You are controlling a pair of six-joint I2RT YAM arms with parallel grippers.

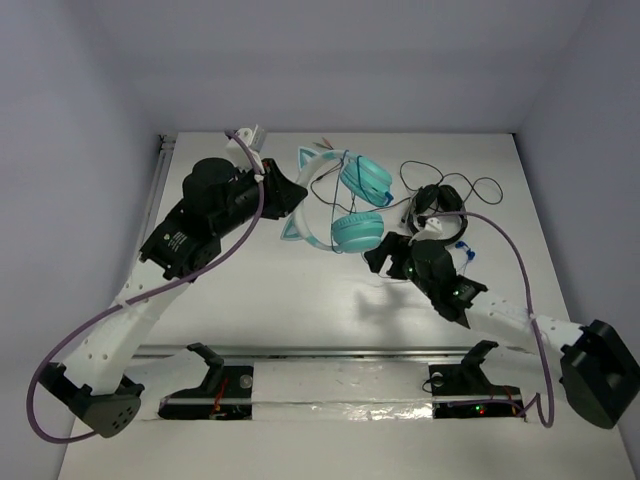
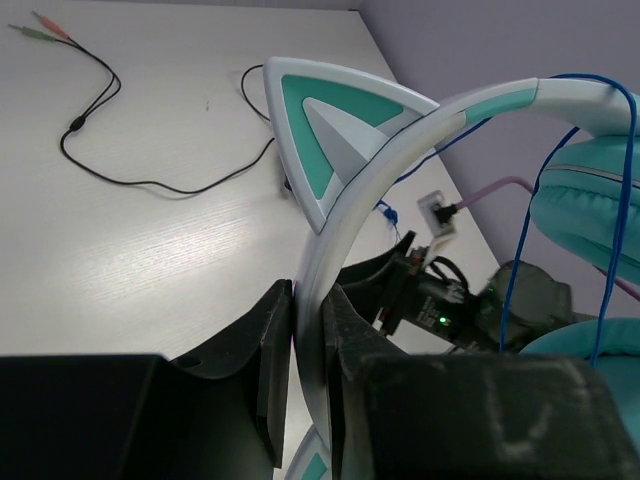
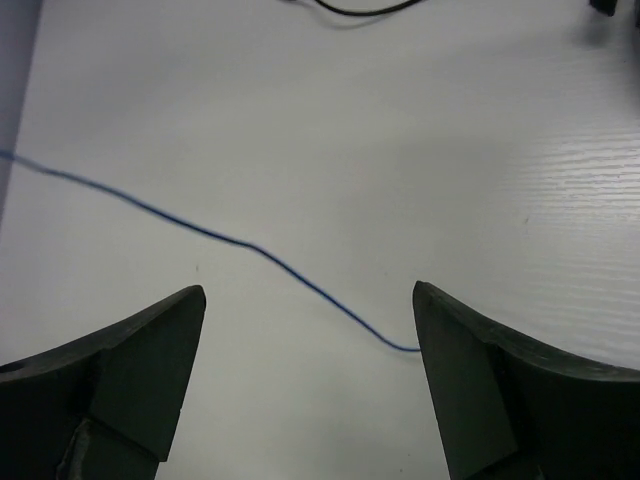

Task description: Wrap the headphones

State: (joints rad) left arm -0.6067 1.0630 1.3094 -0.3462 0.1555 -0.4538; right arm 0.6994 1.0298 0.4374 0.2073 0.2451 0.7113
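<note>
The turquoise headphones [image 1: 345, 205] are held up in the air above the table, two round ear cups to the right, pale headband with cat-ear points to the left. My left gripper [image 1: 288, 197] is shut on the headband [image 2: 345, 215], just below a cat ear [image 2: 335, 120]. An ear cup [image 2: 590, 215] and loops of the thin blue cable [image 2: 515, 275] show at the right. My right gripper [image 1: 385, 250] is open and empty just right of the lower ear cup. In the right wrist view the blue cable [image 3: 250, 245] hangs above the table between its open fingers [image 3: 310, 300].
Black headphones [image 1: 437, 200] with a tangled black cable [image 1: 480, 188] lie right of the turquoise pair, behind my right gripper. The black cable [image 2: 150, 182] with its plugs also trails across the table. Walls close off the back and sides.
</note>
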